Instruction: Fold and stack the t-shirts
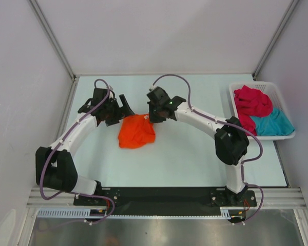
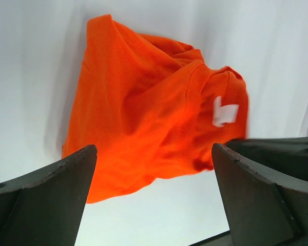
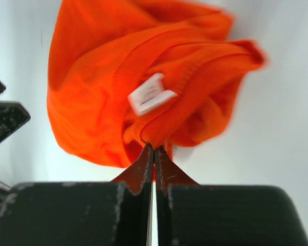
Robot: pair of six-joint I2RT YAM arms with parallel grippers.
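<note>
Pale flat tabletop (image 1: 195,164). At its far right corner, white plastic lattice basket (image 1: 235,89), crumpled crimson red cloth t-shirt (image 1: 252,101) and teal blue cloth t-shirt (image 1: 272,124) inside. Near the middle, bunched bright orange cloth t-shirt (image 1: 136,131), between both arms. Left arm's fingers (image 2: 56,179) spread wide, facing it. Right arm's fingers (image 3: 143,169) pressed together, pinching a fold of it just below its small white label (image 3: 151,95).
</note>
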